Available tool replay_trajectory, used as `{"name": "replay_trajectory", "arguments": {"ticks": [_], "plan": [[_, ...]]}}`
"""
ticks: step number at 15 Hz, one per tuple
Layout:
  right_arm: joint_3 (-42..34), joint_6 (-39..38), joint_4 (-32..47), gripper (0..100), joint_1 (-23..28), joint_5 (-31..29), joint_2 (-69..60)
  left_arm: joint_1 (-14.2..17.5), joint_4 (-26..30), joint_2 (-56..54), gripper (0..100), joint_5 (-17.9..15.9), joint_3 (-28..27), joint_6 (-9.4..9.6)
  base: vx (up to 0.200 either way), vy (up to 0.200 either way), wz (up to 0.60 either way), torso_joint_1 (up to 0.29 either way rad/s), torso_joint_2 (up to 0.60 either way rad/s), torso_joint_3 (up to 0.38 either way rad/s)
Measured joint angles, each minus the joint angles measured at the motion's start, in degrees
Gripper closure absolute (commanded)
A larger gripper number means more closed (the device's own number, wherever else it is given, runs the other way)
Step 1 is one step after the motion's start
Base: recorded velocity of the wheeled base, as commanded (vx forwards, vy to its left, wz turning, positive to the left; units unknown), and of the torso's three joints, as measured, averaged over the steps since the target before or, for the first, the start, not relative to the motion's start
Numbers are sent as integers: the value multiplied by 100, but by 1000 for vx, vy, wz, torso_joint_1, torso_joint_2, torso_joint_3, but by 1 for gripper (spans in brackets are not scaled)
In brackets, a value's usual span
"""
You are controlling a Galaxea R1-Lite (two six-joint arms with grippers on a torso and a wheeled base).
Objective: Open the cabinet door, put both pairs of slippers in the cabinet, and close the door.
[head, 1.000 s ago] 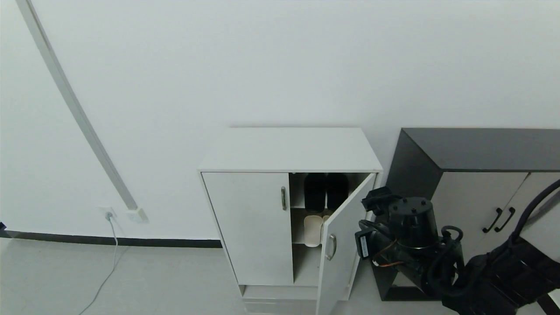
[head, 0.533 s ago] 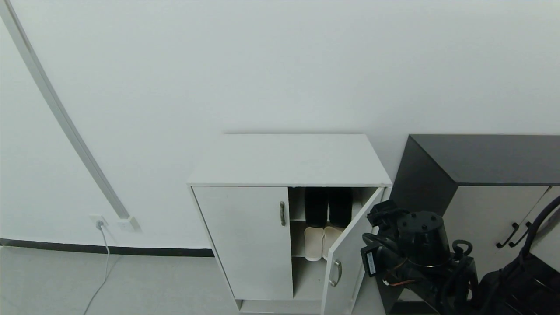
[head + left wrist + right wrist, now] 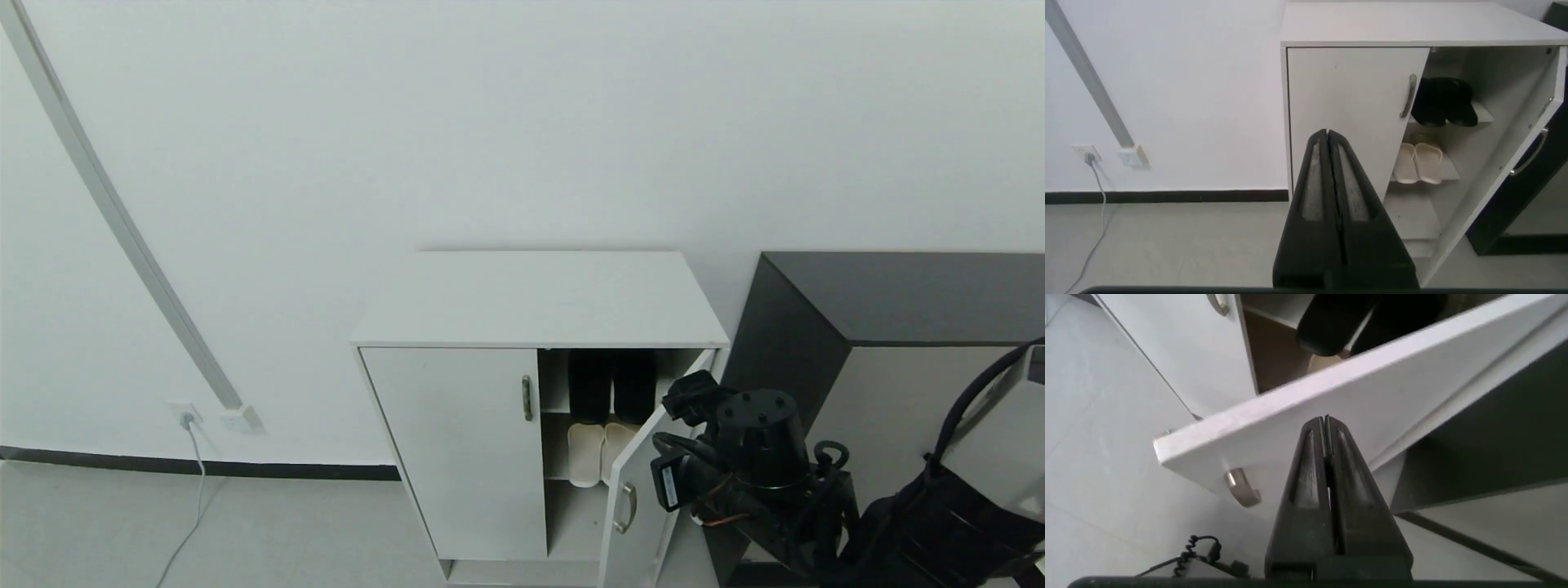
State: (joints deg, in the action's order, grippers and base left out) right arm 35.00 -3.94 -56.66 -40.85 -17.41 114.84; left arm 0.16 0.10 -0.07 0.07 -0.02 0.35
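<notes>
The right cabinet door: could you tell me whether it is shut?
Partly open: the door stands angled off the cabinet, black slippers and white slippers visible inside.

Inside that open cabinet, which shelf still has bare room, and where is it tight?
Bare: the bottom shelf under the white slippers, and the cabinet top. Crowded: the upper shelf holds the black slippers, the middle the white pair; the right gripper sits by the half-open door.

From the wall socket (image 3: 188,417) a pale conduit (image 3: 198,343) slants up the white wall (image 3: 522,122), below it black skirting (image 3: 245,470) meets grey floor (image 3: 286,531), and well to its right stands a dark sideboard (image 3: 898,294).
</notes>
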Motion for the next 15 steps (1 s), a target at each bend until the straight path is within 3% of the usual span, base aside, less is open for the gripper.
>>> {"name": "replay_trajectory", "arguments": {"ticks": [15], "plan": [[1165, -2, -141, 100, 414, 50, 1025, 2, 0, 0, 100, 0, 0, -2, 0, 0, 0, 0, 0, 0]]}}
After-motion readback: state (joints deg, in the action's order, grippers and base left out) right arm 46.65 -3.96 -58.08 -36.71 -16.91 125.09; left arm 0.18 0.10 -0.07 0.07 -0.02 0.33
